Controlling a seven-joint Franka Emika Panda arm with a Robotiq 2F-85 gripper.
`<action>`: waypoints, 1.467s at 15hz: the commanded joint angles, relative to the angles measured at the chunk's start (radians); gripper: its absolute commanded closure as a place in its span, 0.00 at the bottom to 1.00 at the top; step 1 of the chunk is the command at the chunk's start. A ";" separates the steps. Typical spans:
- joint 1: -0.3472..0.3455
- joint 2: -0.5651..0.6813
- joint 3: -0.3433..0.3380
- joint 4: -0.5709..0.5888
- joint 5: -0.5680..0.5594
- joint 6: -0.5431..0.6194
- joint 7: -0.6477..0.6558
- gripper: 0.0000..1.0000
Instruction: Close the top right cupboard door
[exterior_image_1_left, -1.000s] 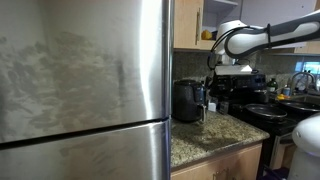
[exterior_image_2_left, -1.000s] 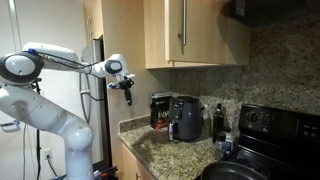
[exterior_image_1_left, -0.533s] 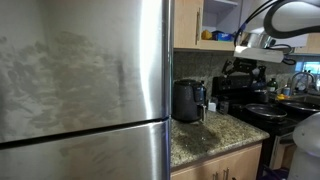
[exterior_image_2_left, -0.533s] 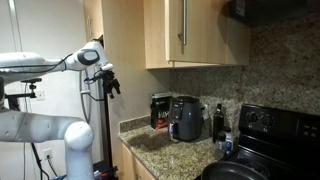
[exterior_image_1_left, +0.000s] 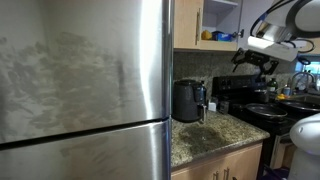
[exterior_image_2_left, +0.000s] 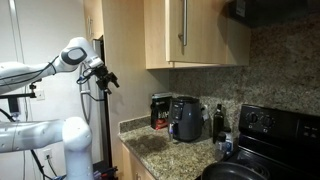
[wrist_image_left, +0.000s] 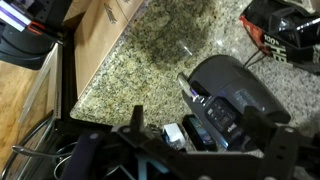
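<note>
The top right cupboard door (exterior_image_2_left: 215, 30) is a light-tan panel with a slim silver bar handle (exterior_image_2_left: 182, 22) near its left edge. In an exterior view the cupboard stands open (exterior_image_1_left: 222, 20), with a shelf of items inside; I cannot pick out the door itself there. My gripper (exterior_image_2_left: 108, 80) hangs in the air well left of the door and touches nothing. It also shows under the arm (exterior_image_1_left: 255, 62). In the wrist view its fingers (wrist_image_left: 195, 120) are spread wide and empty, high above the counter.
A stainless steel fridge (exterior_image_1_left: 85, 80) fills the foreground. The matching closed wooden door (exterior_image_1_left: 186, 25) is beside it. A black air fryer (wrist_image_left: 240, 90) and a black-and-red package (exterior_image_2_left: 160, 108) stand on the granite counter (wrist_image_left: 150, 50). A black stove (exterior_image_2_left: 270, 130) is at the right.
The arm has swung away from the cupboard. The gripper has moved off the door area, leftward and slightly up in one exterior view, rightward in the other. The door has not visibly moved.
</note>
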 joint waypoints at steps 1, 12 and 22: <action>-0.100 -0.145 -0.112 0.039 -0.027 -0.075 0.011 0.00; -0.150 -0.131 -0.324 0.243 -0.171 -0.024 0.192 0.00; -0.299 -0.118 -0.613 0.471 -0.160 -0.034 0.169 0.00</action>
